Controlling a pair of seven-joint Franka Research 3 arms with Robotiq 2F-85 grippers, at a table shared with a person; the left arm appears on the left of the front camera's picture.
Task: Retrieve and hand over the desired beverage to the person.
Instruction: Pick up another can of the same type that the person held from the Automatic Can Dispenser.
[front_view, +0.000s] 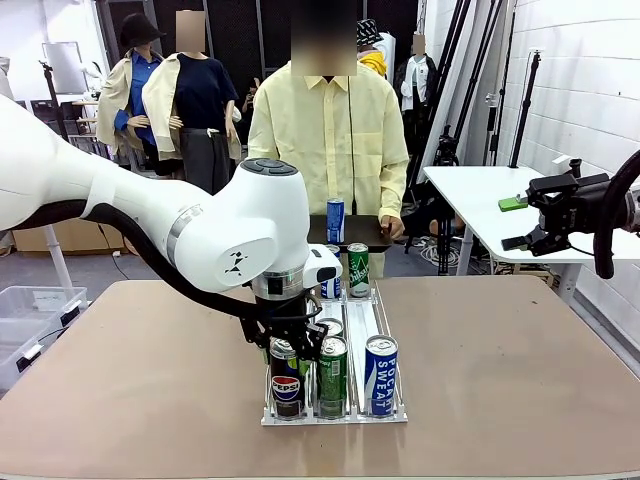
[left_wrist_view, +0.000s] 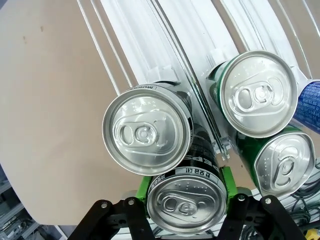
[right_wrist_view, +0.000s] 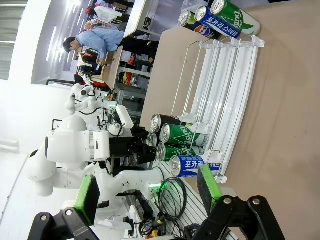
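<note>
A clear three-lane rack (front_view: 352, 318) on the brown table holds several cans. My left gripper (front_view: 287, 345) reaches down over the front of the left lane, shut on a black Pepsi can (front_view: 286, 386); its green pads (left_wrist_view: 143, 188) press both sides of that can (left_wrist_view: 186, 206). A second black can (left_wrist_view: 147, 133) stands just behind it. Green cans (left_wrist_view: 258, 93) fill the middle lane, and a blue Pocari Sweat can (front_view: 381, 374) is at the front right. My right gripper (right_wrist_view: 150, 192) hangs open and empty off to the right (front_view: 514, 223). The person (front_view: 325, 130) in pale yellow stands at the far edge.
More cans (front_view: 358, 270) stand at the rack's far end, with a blue can (front_view: 335, 220) by the person's hand (front_view: 392, 228). A white side table (front_view: 480, 195) is at back right and a grey bin (front_view: 30, 310) lies on the floor at left. Bare tabletop flanks the rack.
</note>
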